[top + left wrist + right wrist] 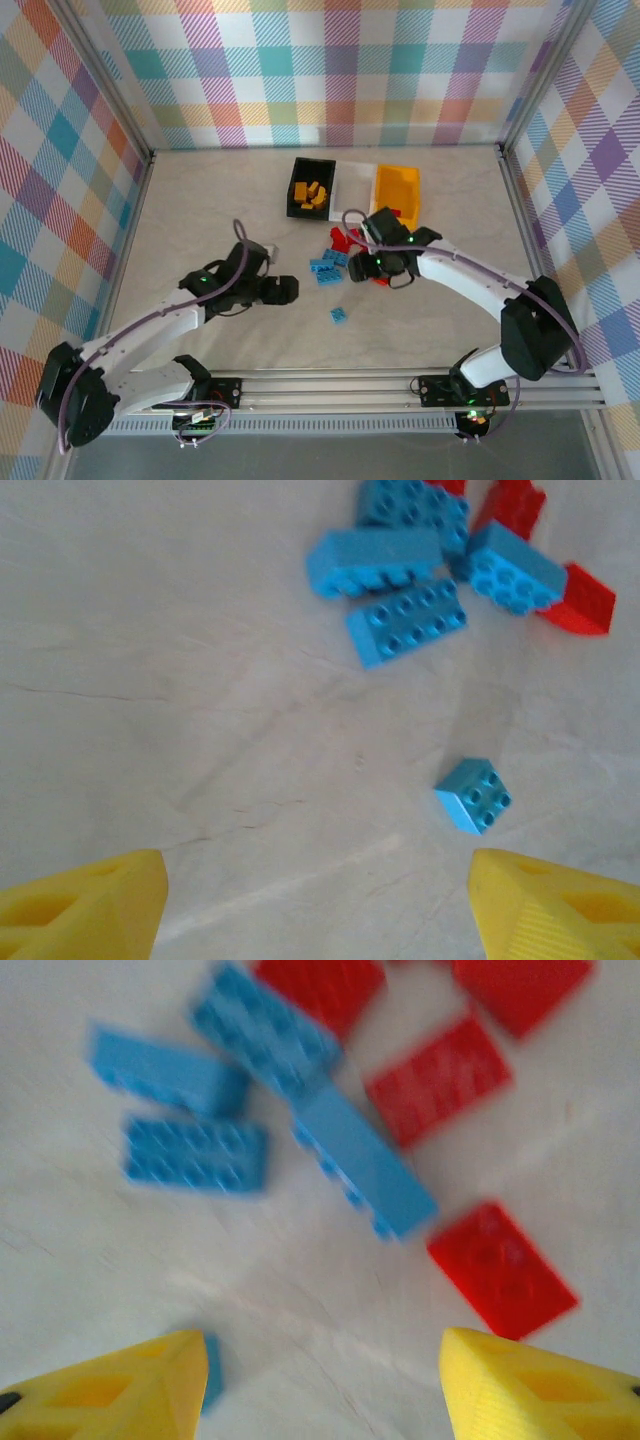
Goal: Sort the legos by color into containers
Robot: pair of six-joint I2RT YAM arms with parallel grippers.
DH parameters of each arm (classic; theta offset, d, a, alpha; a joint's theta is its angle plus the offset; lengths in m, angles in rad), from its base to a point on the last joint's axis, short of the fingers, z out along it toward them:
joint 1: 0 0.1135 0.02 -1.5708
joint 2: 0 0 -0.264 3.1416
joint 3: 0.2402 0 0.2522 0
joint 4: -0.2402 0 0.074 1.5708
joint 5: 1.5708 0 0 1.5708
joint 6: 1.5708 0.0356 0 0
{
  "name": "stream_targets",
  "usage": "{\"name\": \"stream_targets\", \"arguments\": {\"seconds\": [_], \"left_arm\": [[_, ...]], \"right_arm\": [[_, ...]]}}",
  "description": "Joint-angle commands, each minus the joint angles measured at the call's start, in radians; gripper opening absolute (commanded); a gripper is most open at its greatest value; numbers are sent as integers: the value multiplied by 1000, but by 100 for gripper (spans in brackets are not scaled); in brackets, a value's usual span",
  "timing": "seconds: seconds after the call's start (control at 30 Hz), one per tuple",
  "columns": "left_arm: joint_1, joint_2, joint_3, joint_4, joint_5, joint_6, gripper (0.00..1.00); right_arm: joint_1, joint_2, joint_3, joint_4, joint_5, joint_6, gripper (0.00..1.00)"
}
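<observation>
Quick look from the remote desk. On the left, the left arm [170,325] reaches low over the worktop [200,200]. The left fingers [85,905] are spread wide with nothing between them, just bare surface. A bit ahead of them, toward the right-hand finger, sits a lone blue brick [474,795], clear of both fingers and a little tilted. In the top view it lies by itself, nearer the arm bases than the rest.

Moving right, there's the blue pile [328,265], four bricks bunched close in the middle of the worktop. Behind it, the bins stand joined in a row. The black bin [296,190] has a handful of yellow-orange legos [312,193] in it. The white bin [355,172] is next to it.

Right after the blue pile come the red legos [345,238], partly touching the blue ones. The right wrist camera is blurry, but I can make out about four flat red pieces scattered past the blue.

The right fingers [540,1390] are parted too, gripping nothing, and hang over bare worktop just short of that red and blue scatter. A sliver of blue peeks out beside the left-hand finger in that view; I can't tell which brick it is.

Furthest right in the row is the yellow bin [400,180], with the right arm [470,275] crossing its near end. There's a bit of red at that end, but I can't tell whether it's inside.
</observation>
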Motion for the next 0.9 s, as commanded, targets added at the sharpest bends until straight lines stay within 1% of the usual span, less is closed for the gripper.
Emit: {"name": "stream_targets", "arguments": {"seconds": [0.0,0.07,0.17,0.27,0.43,0.6,0.73,0.87], "left_arm": [[-108,81,-7,114,-37,-65,79],[-174,157,12,147,-60,-62,79],[-271,279,71,157,-88,-10,79],[-330,394,134,146,-106,54,79],[-354,517,203,157,-75,58,80],[-371,608,270,148,-83,17,79],[-387,665,311,107,-102,15,77],[-390,685,319,93,-121,12,74]], "right_arm": [[2,-56,-51,25,-1,51,63],[-13,-66,-65,26,17,71,64],[-53,-86,-67,1,31,105,65],[-89,-110,-82,4,-2,113,66],[-114,-98,-87,6,-14,94,67],[-169,-103,-110,41,-57,97,67],[-176,-93,-114,54,-72,96,67],[-178,-87,-128,76,-82,98,67]]}}
